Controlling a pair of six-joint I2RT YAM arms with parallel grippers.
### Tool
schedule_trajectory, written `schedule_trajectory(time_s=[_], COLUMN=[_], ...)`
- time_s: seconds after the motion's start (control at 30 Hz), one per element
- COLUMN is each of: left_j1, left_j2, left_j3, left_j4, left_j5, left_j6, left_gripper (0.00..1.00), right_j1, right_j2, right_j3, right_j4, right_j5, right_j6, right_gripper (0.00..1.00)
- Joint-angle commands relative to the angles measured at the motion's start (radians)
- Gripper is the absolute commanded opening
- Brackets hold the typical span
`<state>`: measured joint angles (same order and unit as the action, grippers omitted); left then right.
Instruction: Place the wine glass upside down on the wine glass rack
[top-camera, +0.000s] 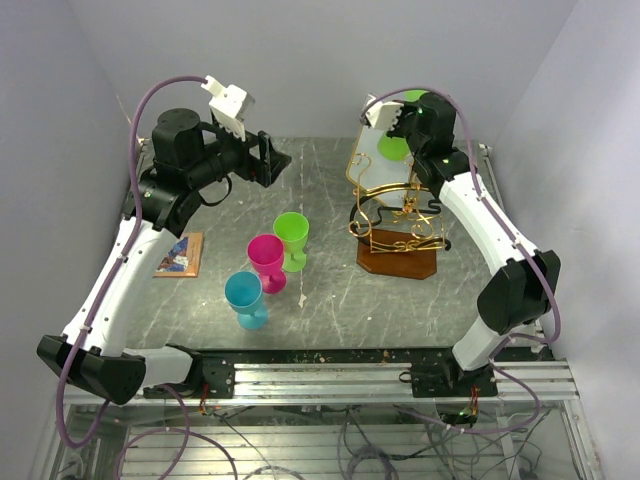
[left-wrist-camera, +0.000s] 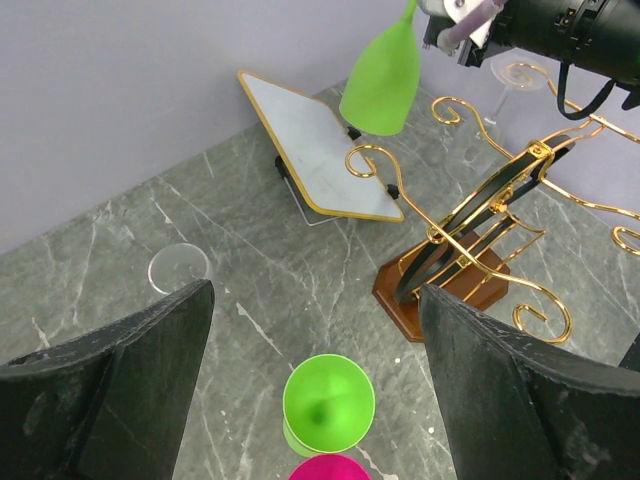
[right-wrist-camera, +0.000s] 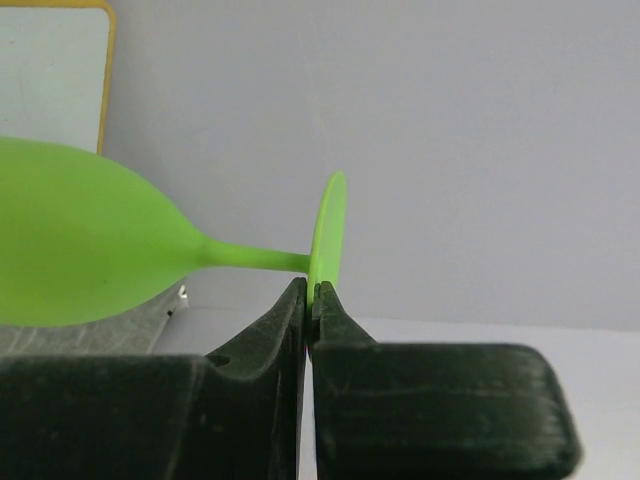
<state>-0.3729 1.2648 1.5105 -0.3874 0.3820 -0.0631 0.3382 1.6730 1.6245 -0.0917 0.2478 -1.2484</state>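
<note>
Three spare glasses stand upright on the table (top-camera: 330, 310) nearest the arm bases: a blue glass (top-camera: 245, 297), then a magenta glass (top-camera: 267, 258), then a standing green glass (top-camera: 292, 235). They are clustered close together and well apart from the stand, so they are out of the way of the working arm. A picture card (top-camera: 180, 254) lies flat to their left. Farther back on that side the left gripper (top-camera: 272, 160) hangs above the table with its fingers spread wide and nothing between them. From its wrist view it looks down over the cluster, apparently parked as a bystander. To the right, past the glasses, the wine glass rack (top-camera: 400, 232) sits on its dark wooden base with its gold curls reaching up and outward. The slots between those wires are what a foot must slide into. Above the rack's far side hangs the held wine glass (left-wrist-camera: 382, 75), green, bowl down and stem up, somewhat tilted. Its mouth is just over one curled arm and seemingly not touching it. The right gripper (right-wrist-camera: 312, 300) has its fingers pressed onto the thin rim of the foot, which leaves the stem free to pass between the wires. That edge pinch looks slight, so a bump on the scrollwork could twist the glass loose. A white panel (left-wrist-camera: 320, 150) leans beyond the rack, farthest back.
</note>
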Motion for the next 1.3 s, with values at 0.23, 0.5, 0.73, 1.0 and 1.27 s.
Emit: schedule_trajectory(time_s=[0.23, 0.5, 0.73, 1.0, 1.27], left_j1=[-0.003, -0.001, -0.001, -0.001, -0.001], left_j2=[-0.029, -0.036, -0.044, -0.051, -0.059], left_j3=[0.025, 0.015, 0.008, -0.002, -0.005], left_j4=[0.003, 0.004, 0.005, 0.012, 0.013], left_j5=[-0.041, -0.061, -0.062, -0.06, -0.058], left_j6=[0.038, 0.053, 0.058, 0.062, 0.063], left_gripper=[0.93, 0.93, 0.93, 0.94, 0.94], right_j1=[0.008, 0.009, 0.01, 0.011, 0.01], right_j2=[-0.02, -0.026, -0.057, -0.102, -0.142], right_j3=[-0.038, -0.04, -0.056, -0.082, -0.106], right_j4=[-0.155, -0.233, -0.284, -0.31, -0.334], right_j5=[-0.153, -0.224, -0.281, -0.293, -0.293], right_j6=[-0.212, -0.234, -0.214, -0.203, -0.18], right_gripper=[0.0, 0.0, 0.0, 0.0, 0.0])
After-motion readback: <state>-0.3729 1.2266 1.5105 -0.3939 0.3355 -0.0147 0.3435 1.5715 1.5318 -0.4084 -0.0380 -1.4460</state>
